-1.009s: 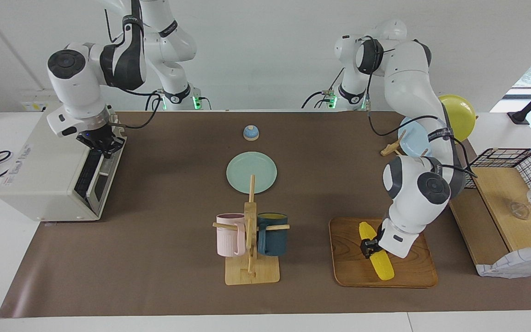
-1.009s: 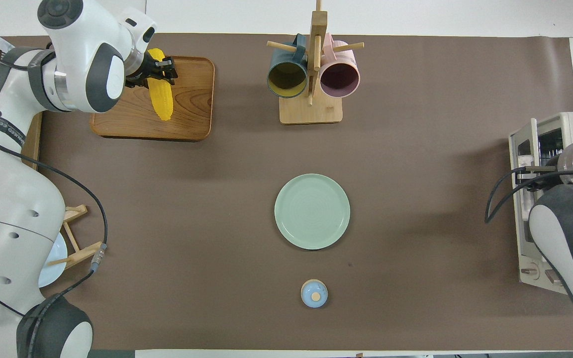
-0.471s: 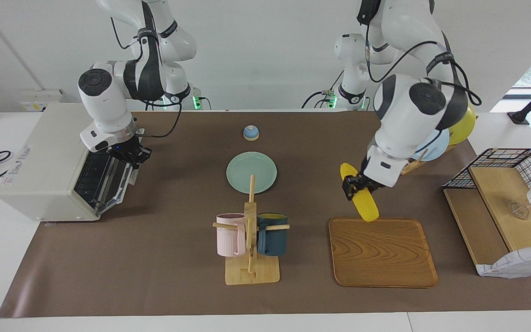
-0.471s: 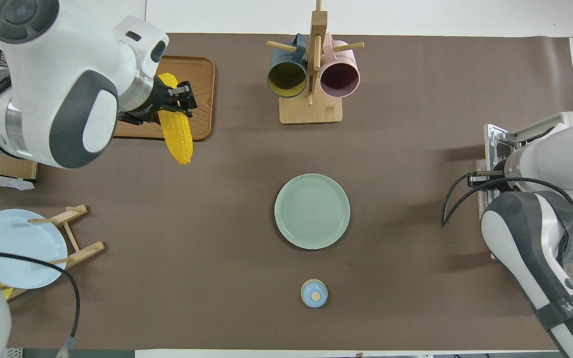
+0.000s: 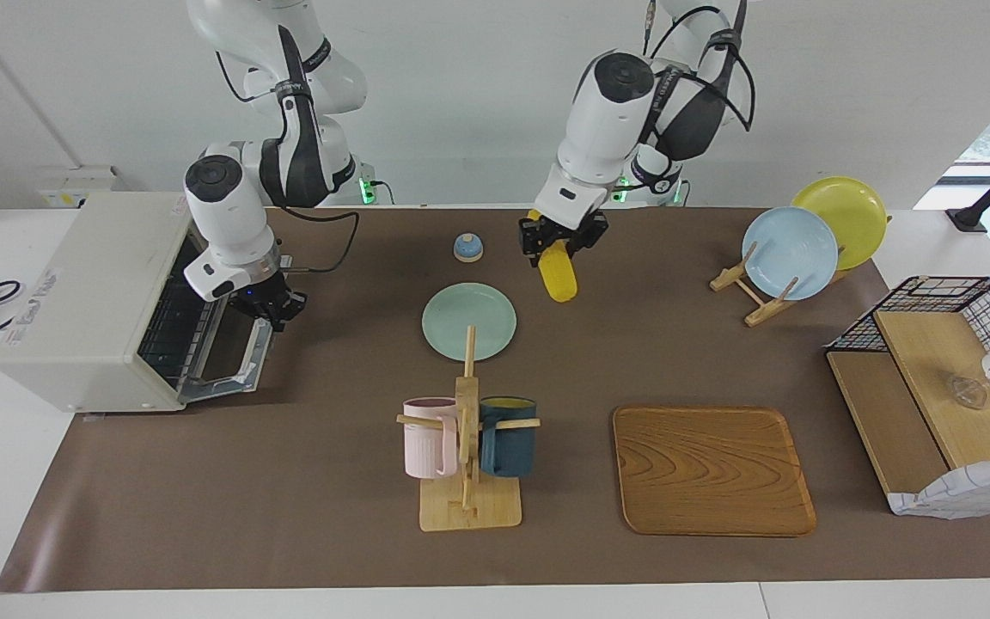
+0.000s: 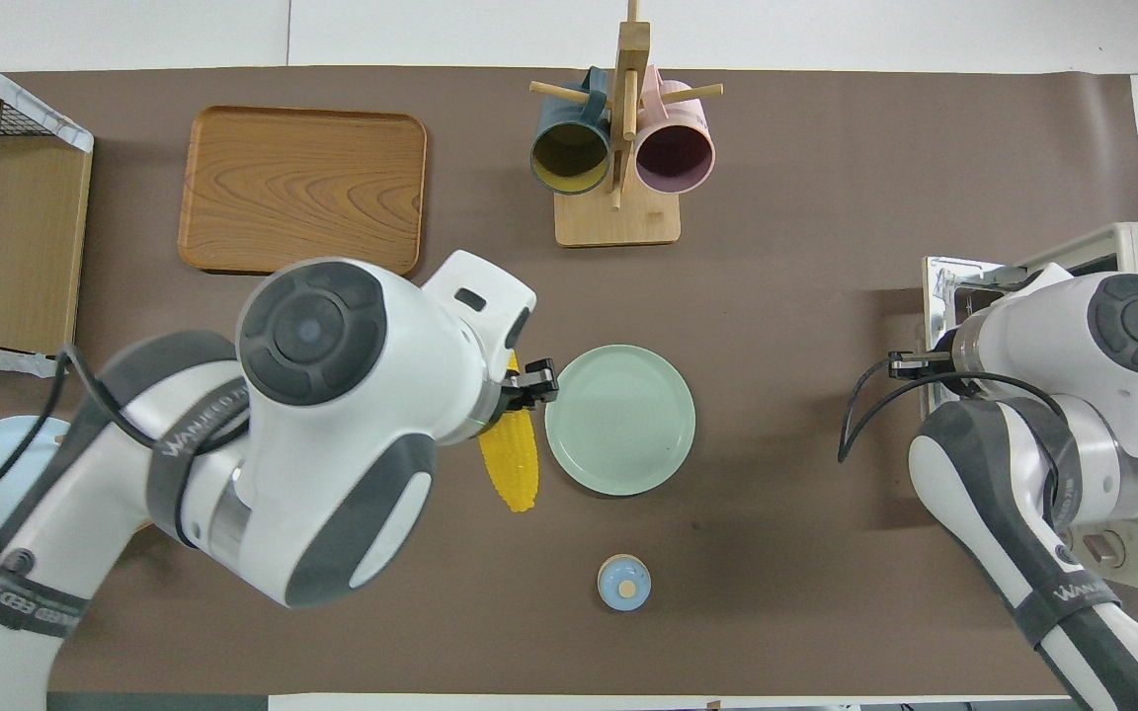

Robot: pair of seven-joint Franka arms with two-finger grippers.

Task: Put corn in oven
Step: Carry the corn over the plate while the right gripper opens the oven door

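The left gripper (image 5: 562, 242) clamps the tapered, kernel-ribbed yellow corn (image 5: 559, 275) in the air beside the round green plate (image 5: 469, 321). The right gripper (image 5: 271, 309), fingers shut, grips the boxy off-white oven (image 5: 82, 292)'s lowered glass door handle.

One camera sits high across the table (image 5: 306, 550), facing the robots; the other looks steeply down from above them. Both share the whole tabletop.

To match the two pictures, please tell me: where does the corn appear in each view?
Facing view: the corn hangs in the left tool, above centre.
Overhead view: the corn shows just below centre, partly under the left arm.
Shared landmark: the green plate, beside the corn in both.
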